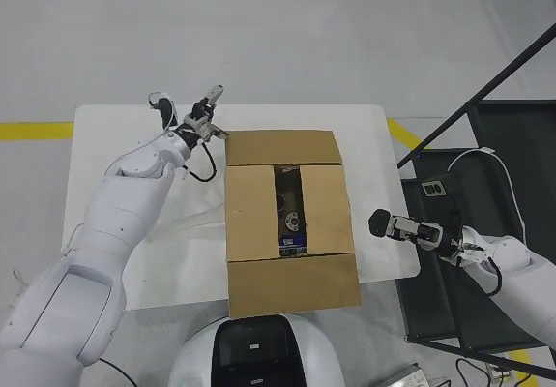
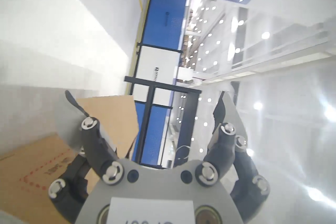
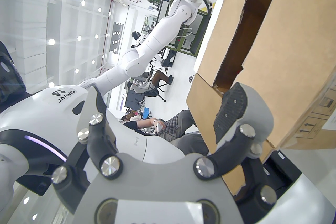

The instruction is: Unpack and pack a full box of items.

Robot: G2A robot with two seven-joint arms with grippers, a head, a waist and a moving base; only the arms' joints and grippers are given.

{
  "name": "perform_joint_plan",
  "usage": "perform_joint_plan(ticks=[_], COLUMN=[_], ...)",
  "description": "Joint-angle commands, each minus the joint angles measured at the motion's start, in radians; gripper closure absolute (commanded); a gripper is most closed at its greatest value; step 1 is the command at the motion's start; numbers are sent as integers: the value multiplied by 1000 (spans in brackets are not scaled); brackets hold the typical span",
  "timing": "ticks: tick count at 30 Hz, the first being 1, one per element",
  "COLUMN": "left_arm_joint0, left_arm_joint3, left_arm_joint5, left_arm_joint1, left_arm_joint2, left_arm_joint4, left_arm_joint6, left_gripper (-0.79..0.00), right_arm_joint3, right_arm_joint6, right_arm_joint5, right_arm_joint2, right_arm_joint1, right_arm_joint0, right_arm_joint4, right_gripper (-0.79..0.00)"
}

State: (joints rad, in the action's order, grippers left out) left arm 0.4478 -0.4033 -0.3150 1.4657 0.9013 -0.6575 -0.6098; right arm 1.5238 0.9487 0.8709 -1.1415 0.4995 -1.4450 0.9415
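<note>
left gripper (image 1: 212, 111) spread open at the far left corner of the box (image 1: 258, 208), right gripper (image 1: 378, 223) released just beside its right wall, i see it mid-table (image 1: 132, 145), flaps parted over items (image 1: 291, 223).

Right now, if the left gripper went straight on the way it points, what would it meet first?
Probably nothing near. The left gripper points past a flap of the box, which lies beside one finger, and out beyond the far edge of the table. Only the distant room lies ahead.
</note>
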Motion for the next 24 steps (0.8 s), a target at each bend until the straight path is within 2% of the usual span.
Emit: perform_joint_plan(ticks=[1, 4, 10, 17, 21, 24], left_arm_joint0=[11, 34, 131, 329, 429, 474], left_arm_joint3=[-16, -46, -170, -460, -605, -673], left_arm_joint5=[-39, -67, -81, -26, 46, 86], left_arm_joint1=[-15, -39, -113, -217, -256, -275], left_arm_joint2=[44, 93, 193, 336, 398, 421], left_arm_joint4=[-52, -88, -61, 76, 139, 175], left_arm_joint6=[-56, -139, -332, -544, -639, -721], left_gripper=[-785, -785, -785, -785, -785, -785], right_arm_joint3=[20, 67, 205, 300, 311, 309], right_arm_joint6=[-29, -97, -301, -507, -545, -540], right_arm_joint5=[-30, -87, -262, -485, -587, -637], right_arm_joint2=[-3, -7, 9, 86, 155, 202], right_arm_joint1=[4, 11, 36, 80, 111, 134], right_arm_joint0=[5, 17, 47, 92, 130, 164], right_arm_joint4=[-30, -112, -337, -570, -647, -676], right_gripper=[-785, -785, -785, -785, -785, -785])
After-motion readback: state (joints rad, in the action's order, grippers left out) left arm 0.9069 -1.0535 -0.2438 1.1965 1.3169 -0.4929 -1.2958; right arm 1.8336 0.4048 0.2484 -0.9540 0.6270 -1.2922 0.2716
